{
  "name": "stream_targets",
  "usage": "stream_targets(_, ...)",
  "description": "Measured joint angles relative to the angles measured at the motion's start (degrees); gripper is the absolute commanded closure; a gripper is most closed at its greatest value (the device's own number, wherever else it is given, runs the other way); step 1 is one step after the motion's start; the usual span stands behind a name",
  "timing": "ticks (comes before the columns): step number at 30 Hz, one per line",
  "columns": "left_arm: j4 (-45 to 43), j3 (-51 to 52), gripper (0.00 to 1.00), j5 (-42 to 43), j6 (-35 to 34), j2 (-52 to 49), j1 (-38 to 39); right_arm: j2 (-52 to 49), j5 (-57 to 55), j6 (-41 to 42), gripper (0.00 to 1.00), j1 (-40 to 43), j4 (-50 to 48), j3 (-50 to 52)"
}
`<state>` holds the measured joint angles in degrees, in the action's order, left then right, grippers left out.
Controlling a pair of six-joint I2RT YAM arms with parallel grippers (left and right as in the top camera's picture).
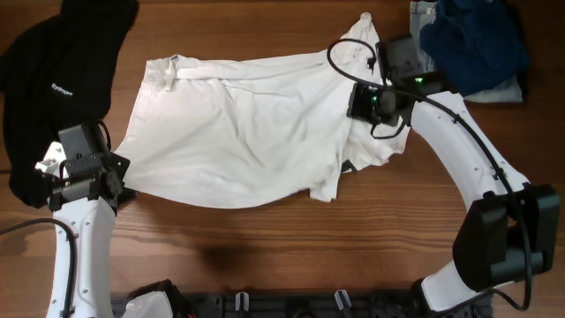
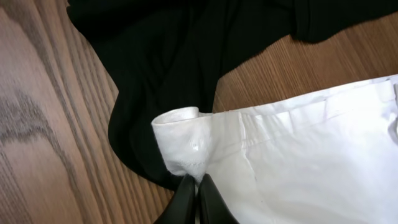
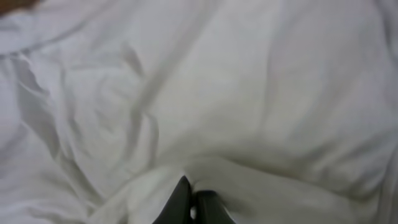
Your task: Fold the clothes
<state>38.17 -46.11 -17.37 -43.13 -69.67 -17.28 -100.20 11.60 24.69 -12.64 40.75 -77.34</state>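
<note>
Closed tight, my left gripper [image 2: 198,200] pinches a corner of the white T-shirt [image 1: 238,132], spread mid-frame overhead, and my right gripper [image 3: 194,202] a fold, so I should hold the left still and let go with the right to take a new hold, clear of the black garment [image 1: 53,71] upper left.

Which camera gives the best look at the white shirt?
The overhead view: the white shirt lies spread across the table, nearly whole. The left wrist view shows only one corner at its fingers; the right wrist view shows just wrinkled cloth up close.
</note>
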Motion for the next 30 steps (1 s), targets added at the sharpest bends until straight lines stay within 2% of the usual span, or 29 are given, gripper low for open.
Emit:
stream_targets(2, -0.02, 0.00, 0.96, 0.02, 0.00, 0.00, 0.00, -0.02, 0.39, -0.39, 0.92, 0.00, -5.07, -0.11)
stream_targets(3, -0.04, 0.00, 0.96, 0.00, 0.00, 0.00, 0.00, -0.09, 0.44, -0.42, 0.64, 0.00, -7.04, -0.11)
stream_targets(4, -0.09, 0.00, 0.96, 0.00, 0.00, -0.02, 0.00, -0.24, 0.61, -0.52, 0.40, 0.00, -9.20, -0.11)
stream_targets(6, -0.22, 0.00, 0.96, 0.00, 0.00, 0.00, 0.00, -0.66, 1.11, -1.03, 0.33, 0.00, -9.46, -0.13)
stream_targets(10, -0.44, 0.00, 0.96, 0.00, 0.00, 0.00, 0.00, -0.42, 1.49, -2.97, 0.35, 0.00, 4.13, -1.75)
stream_targets(12, -0.42, 0.00, 0.96, 0.00, 0.00, 0.00, 0.00, 1.70, 1.46, -5.16, 0.41, -0.07, 13.11, -2.19)
stream_targets(14, -0.42, 0.00, 0.96, -0.02, 0.00, 0.00, 0.00, 3.04, 1.46, -7.63, 0.45, -1.31, 16.52, -1.51)
stream_targets(19, -0.44, 0.00, 0.96, -0.17, 0.00, 0.00, 0.00, 3.34, 1.03, -10.10, 0.57, -8.31, 7.65, 10.29)
stream_targets(24, -0.39, 0.00, 0.96, -0.22, 0.00, 0.00, 0.00, 3.34, -0.26, -10.93, 0.60, -9.44, -3.34, 20.13)
stream_targets(30, -0.42, 0.00, 0.96, -0.22, 0.00, 0.00, 0.00, 3.04, -0.13, -10.88, 0.61, -9.46, -11.47, 25.55)
